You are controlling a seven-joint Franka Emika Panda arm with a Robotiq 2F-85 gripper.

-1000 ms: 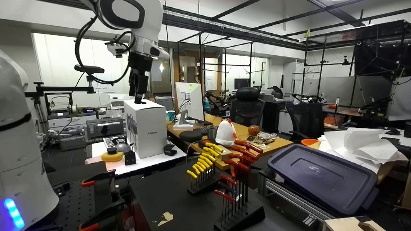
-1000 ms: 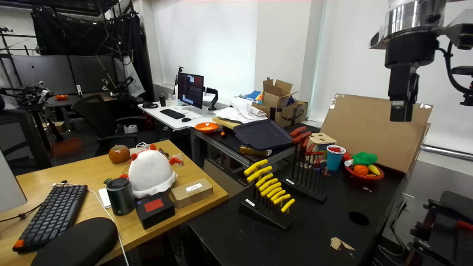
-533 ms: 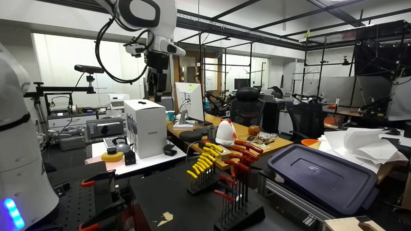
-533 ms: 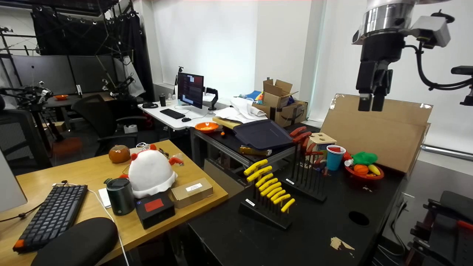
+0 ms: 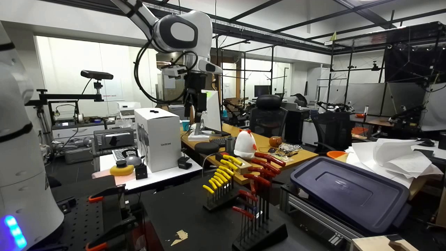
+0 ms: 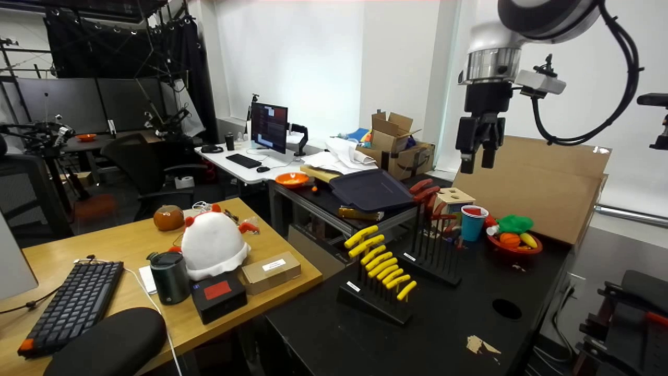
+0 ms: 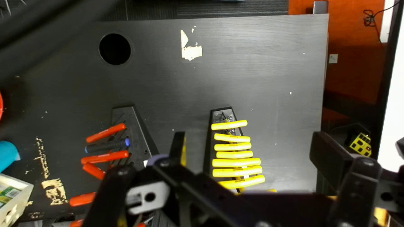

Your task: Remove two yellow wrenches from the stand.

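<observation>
Yellow wrenches sit in their stand, in an exterior view toward half-past seven below my gripper, which gapes wide, holding nothing.

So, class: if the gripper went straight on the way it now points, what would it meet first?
Most likely the black tabletop: in both exterior views the gripper points down, its line apparently landing beside the stand with the yellow wrenches. Depth is unclear, so one of them might come first.

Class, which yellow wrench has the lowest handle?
The yellow wrench at the thin end of the stand. In both exterior views its handle sits lowest; the other yellow wrenches rise in steps toward the stand's thicker end.
</observation>
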